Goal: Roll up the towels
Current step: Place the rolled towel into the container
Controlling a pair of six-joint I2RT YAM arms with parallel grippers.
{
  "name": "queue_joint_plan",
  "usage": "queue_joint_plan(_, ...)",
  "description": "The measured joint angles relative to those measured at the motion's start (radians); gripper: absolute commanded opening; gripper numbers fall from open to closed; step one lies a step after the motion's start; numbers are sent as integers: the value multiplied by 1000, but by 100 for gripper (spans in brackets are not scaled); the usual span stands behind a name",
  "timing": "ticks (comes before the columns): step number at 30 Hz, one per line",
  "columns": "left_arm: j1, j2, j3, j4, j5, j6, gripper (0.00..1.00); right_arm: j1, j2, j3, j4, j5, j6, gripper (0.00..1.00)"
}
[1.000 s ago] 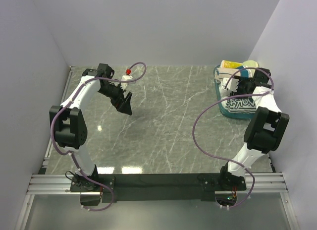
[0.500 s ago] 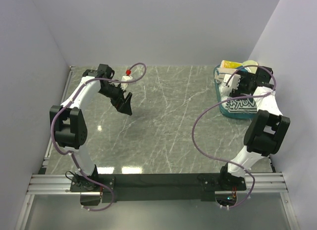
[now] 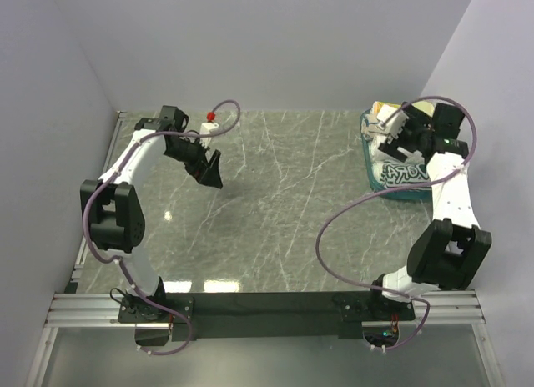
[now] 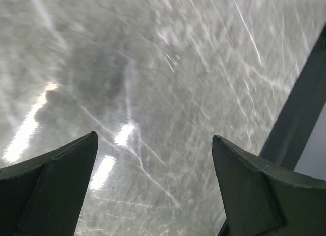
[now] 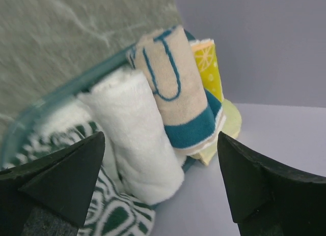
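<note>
Several rolled towels stand in a teal basket (image 3: 374,172) at the back right. In the right wrist view I see a plain white roll (image 5: 137,129), a beige roll with teal stripes (image 5: 175,93), a yellow printed one (image 5: 208,63) and a white one with dark green print (image 5: 102,210), which also shows in the top view (image 3: 402,172). My right gripper (image 5: 160,137) is open and empty, hovering above these rolls (image 3: 392,137). My left gripper (image 3: 210,172) is open and empty over bare marble (image 4: 154,137). No large flat white towel is in view.
The grey marble table (image 3: 284,203) is bounded by white walls at the back and both sides. The basket rim (image 5: 66,93) sits close to the right wall. A black rail (image 4: 300,114) runs along the table's edge in the left wrist view.
My right arm has stretched up and back, carrying its gripper higher over the middle of the basket. My left gripper has barely shifted.
</note>
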Motion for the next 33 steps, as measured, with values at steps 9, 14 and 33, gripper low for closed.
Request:
queue_joint_plan(9, 140, -83, 10, 234, -134, -307, 100, 248, 41, 254, -109, 135, 623, 98)
queue_joint_plan(14, 214, -178, 18, 336, -252, -388, 99, 304, 80, 316, -175, 119, 949, 99)
queue_joint_plan(33, 211, -428, -524, 378, -386, -291, 99, 589, -201, -414, -26, 142, 1235, 100)
